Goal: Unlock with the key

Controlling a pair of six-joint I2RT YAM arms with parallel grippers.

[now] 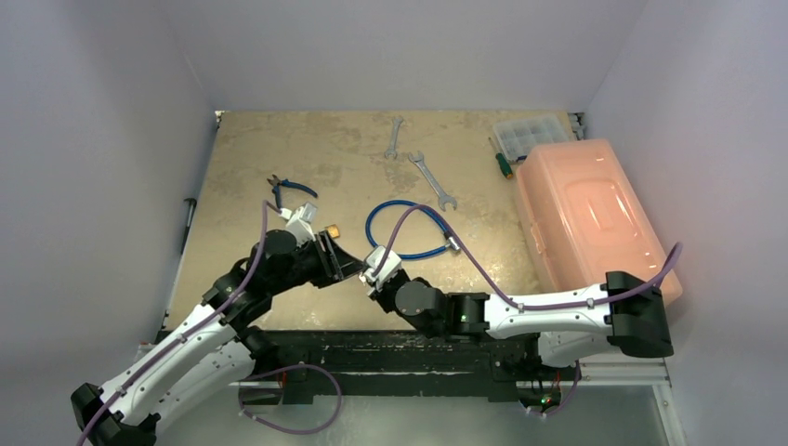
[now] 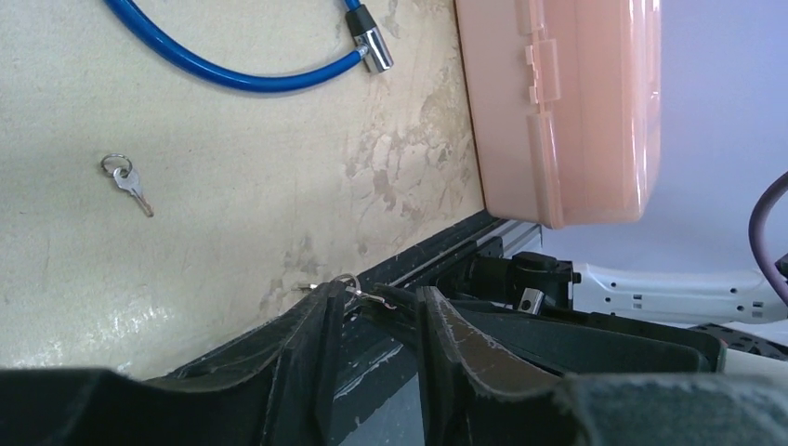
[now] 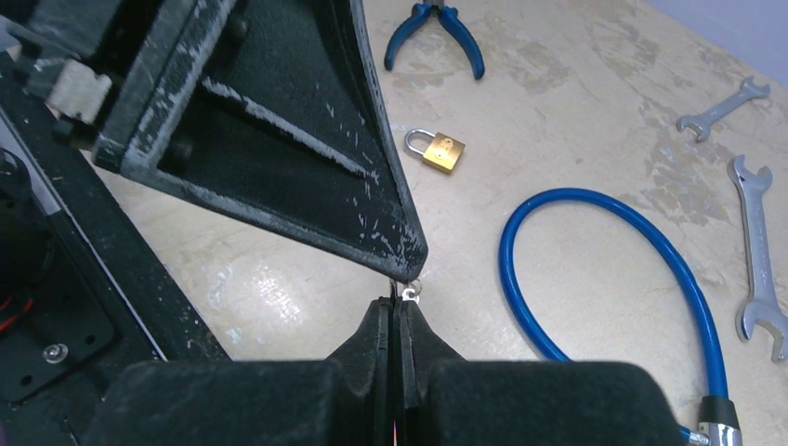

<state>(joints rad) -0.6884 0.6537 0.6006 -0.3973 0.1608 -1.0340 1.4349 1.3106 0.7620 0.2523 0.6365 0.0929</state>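
key (image 3: 410, 295) mostly hidden, blue cable (image 3: 576, 194) cropped

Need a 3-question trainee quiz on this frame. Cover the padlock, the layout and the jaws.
1. True or false: the brass padlock lies on the table, held by neither arm.
2. Which sits closest to the pink box? A) pliers B) clear organizer C) brass padlock
3. Fill in: the right gripper has its jaws ___ on a small key.
Key: 1 true; 2 B; 3 shut
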